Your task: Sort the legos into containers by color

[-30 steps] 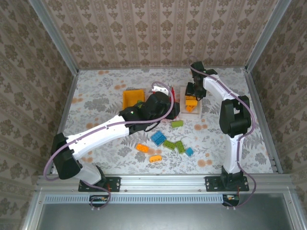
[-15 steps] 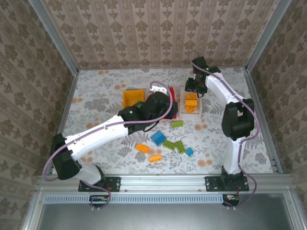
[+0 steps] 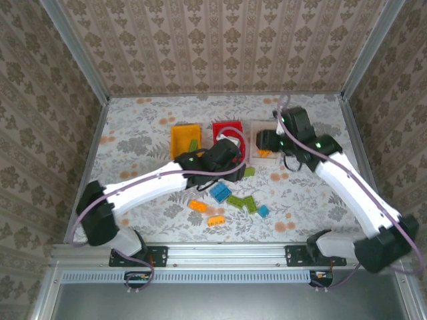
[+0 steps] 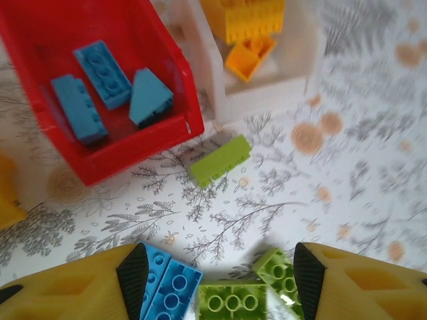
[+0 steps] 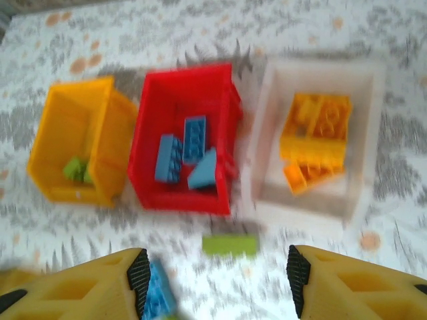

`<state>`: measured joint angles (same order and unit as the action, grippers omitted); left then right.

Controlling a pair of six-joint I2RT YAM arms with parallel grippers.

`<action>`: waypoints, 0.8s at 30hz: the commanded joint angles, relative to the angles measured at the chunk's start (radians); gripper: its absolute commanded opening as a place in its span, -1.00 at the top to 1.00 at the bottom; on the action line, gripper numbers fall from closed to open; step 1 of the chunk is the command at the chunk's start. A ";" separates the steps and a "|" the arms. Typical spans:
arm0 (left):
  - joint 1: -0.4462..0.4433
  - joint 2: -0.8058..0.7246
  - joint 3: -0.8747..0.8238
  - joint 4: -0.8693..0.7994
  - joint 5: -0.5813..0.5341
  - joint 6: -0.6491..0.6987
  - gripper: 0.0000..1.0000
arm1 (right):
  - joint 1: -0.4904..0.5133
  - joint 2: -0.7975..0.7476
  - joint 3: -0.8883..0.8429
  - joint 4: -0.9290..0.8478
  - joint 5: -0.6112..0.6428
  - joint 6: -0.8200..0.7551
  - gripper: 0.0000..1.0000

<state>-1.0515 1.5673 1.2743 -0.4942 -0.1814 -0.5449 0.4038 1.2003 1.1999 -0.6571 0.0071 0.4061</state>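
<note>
Left gripper (image 4: 217, 267): jaws apart, empty, near the red bin (image 4: 133, 150)'s front.
Right gripper (image 5: 213, 267): jaws apart, empty, facing the red bin.
Green lego (image 4: 220, 160): lying just beside the red bin's front corner, ahead of the left gripper; long axis nearly along its finger line.
Nearer arm: left, likely.
</note>
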 commanded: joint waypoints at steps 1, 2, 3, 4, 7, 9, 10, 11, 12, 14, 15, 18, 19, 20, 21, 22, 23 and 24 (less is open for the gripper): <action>0.033 0.131 0.045 -0.031 0.101 0.239 -0.26 | 0.002 -0.165 -0.122 -0.014 -0.030 0.070 -0.24; 0.036 0.159 0.059 -0.028 0.102 0.269 -0.26 | 0.003 -0.206 -0.145 -0.029 -0.032 0.076 -0.26; 0.039 0.194 0.072 -0.022 0.100 0.299 -0.26 | 0.003 -0.249 -0.165 -0.045 -0.038 0.085 -0.28; 0.041 0.221 0.085 -0.016 0.100 0.325 -0.26 | 0.005 -0.281 -0.181 -0.054 -0.047 0.094 -0.29; 0.045 0.298 0.142 -0.011 0.081 0.388 -0.27 | 0.006 -0.365 -0.225 -0.060 -0.091 0.130 -0.33; 0.055 0.347 0.183 -0.011 0.071 0.416 -0.29 | 0.006 -0.406 -0.250 -0.057 -0.117 0.153 -0.38; 0.057 0.366 0.197 -0.012 0.071 0.428 -0.29 | 0.006 -0.422 -0.262 -0.052 -0.129 0.162 -0.40; 0.056 0.386 0.213 -0.012 0.066 0.441 -0.30 | 0.006 -0.435 -0.272 -0.047 -0.143 0.171 -0.42; 0.059 0.407 0.227 -0.013 0.061 0.450 -0.31 | 0.006 -0.445 -0.278 -0.045 -0.149 0.181 -0.43; 0.064 0.443 0.252 -0.019 0.061 0.461 -0.32 | 0.006 -0.456 -0.284 -0.042 -0.166 0.193 -0.43; 0.065 0.460 0.261 -0.024 0.060 0.462 -0.31 | 0.006 -0.458 -0.283 -0.046 -0.168 0.199 -0.43; 0.076 0.492 0.277 -0.026 0.081 0.469 -0.32 | 0.006 -0.462 -0.272 -0.055 -0.168 0.203 -0.43; 0.075 0.498 0.280 -0.024 0.089 0.476 -0.31 | 0.006 -0.462 -0.269 -0.060 -0.166 0.202 -0.44; 0.074 0.502 0.281 -0.021 0.095 0.480 -0.31 | 0.006 -0.461 -0.265 -0.064 -0.162 0.200 -0.44; 0.072 0.507 0.283 -0.017 0.103 0.485 -0.29 | 0.006 -0.460 -0.262 -0.067 -0.159 0.198 -0.44; 0.073 0.513 0.291 -0.017 0.105 0.489 -0.29 | 0.007 -0.458 -0.261 -0.070 -0.156 0.198 -0.43; 0.073 0.522 0.299 -0.021 0.103 0.490 -0.29 | 0.006 -0.457 -0.258 -0.069 -0.157 0.197 -0.44; 0.073 0.534 0.310 -0.027 0.098 0.493 -0.28 | 0.007 -0.456 -0.257 -0.069 -0.157 0.198 -0.44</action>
<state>-0.9745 2.0800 1.5406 -0.5026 -0.1005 -0.0895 0.4042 0.7525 0.9230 -0.7155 -0.1200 0.5846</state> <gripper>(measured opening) 0.642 0.718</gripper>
